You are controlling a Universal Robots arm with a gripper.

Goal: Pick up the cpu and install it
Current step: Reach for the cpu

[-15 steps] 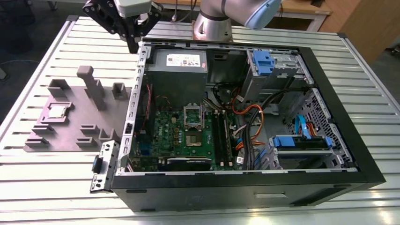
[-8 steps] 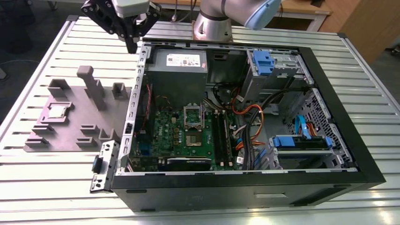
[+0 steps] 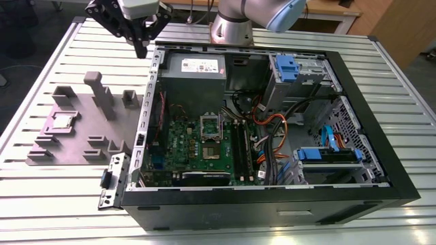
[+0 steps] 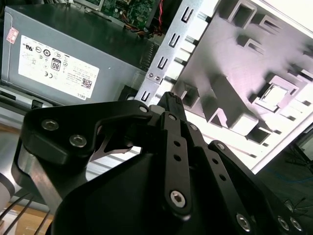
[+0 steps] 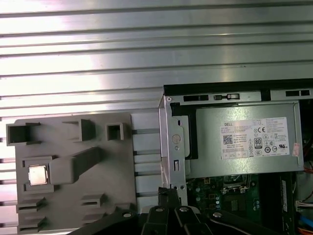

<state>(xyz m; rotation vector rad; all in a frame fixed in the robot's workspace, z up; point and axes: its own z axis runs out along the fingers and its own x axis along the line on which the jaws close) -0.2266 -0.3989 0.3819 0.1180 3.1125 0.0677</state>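
Observation:
The cpu (image 3: 63, 121) is a small silvery square lying flat in a pocket of the grey fixture plate (image 3: 81, 145), at the exterior view's left beside the open computer case (image 3: 272, 204). Both wrist views show the cpu (image 4: 275, 93) (image 5: 37, 175) in that pocket. My gripper (image 3: 141, 50) hangs high over the case's far left corner, well away from the cpu, fingers shut together with nothing between them. Its black tip (image 4: 170, 98) (image 5: 167, 192) shows in both wrist views. On the motherboard, the silver socket frame (image 3: 210, 126) lies in the middle of the case.
A grey power supply box (image 3: 194, 71) with a white label fills the case's far left corner, just below the gripper. Upright posts (image 3: 102, 97) rise from the fixture plate. Cables and blue drive brackets (image 3: 330, 153) crowd the case's right side. The slatted metal table (image 3: 41, 66) carries everything.

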